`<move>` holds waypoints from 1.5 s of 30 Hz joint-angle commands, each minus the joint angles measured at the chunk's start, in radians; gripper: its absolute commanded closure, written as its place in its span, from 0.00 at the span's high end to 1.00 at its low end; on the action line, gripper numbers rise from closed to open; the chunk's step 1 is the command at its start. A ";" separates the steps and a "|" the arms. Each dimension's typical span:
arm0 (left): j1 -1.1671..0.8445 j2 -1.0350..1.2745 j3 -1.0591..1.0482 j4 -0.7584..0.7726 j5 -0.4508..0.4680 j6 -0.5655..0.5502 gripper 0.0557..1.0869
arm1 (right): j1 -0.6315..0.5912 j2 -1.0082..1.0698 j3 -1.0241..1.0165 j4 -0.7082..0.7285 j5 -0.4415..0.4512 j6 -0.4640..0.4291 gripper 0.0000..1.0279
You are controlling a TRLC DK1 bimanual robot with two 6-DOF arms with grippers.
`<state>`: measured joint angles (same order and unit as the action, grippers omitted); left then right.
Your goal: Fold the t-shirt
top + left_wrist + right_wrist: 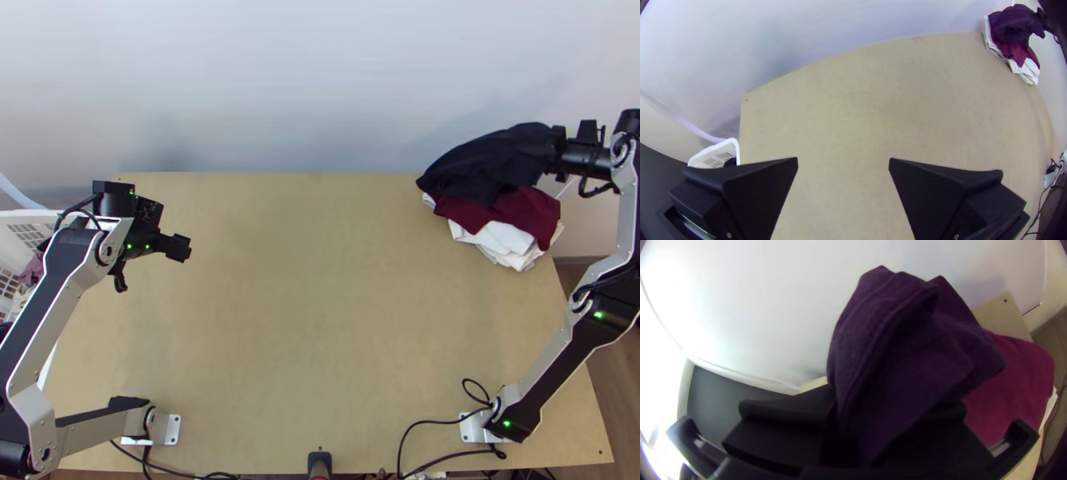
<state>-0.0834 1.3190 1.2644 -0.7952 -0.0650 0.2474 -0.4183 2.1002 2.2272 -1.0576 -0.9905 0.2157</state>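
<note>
Dark cloth [490, 160] lies in loose folds, gripped by the right gripper [557, 150].

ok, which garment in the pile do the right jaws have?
The dark garment, on top, clamped in the right jaws; the maroon one and white ones lie beneath it.
</note>
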 commanded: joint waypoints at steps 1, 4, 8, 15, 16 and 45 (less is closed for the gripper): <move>-0.003 -0.023 -0.007 -0.009 -0.006 0.000 0.97 | -0.033 -0.012 -0.066 -0.051 0.035 -0.113 0.03; -0.003 -0.027 -0.010 -0.009 -0.006 0.001 0.96 | -0.053 -0.028 -0.130 -0.056 0.064 -0.151 0.03; -0.004 -0.030 -0.010 -0.015 -0.007 0.003 0.97 | -0.077 -0.045 -0.187 -0.056 0.078 -0.168 0.11; -0.001 -0.032 -0.003 -0.016 -0.007 0.018 0.97 | -0.105 -0.068 -0.245 -0.054 0.194 -0.217 0.89; -0.001 -0.033 -0.002 -0.016 -0.007 0.020 0.97 | -0.116 -0.068 -0.250 -0.054 0.211 -0.219 0.93; 0.036 -0.079 0.046 -0.061 -0.009 0.026 0.97 | 0.194 -0.468 -0.830 0.867 0.834 -0.177 0.96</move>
<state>-0.0635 1.2682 1.2778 -0.8387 -0.0654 0.2489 -0.2474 1.5795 1.4624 -0.2584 -0.2035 0.0288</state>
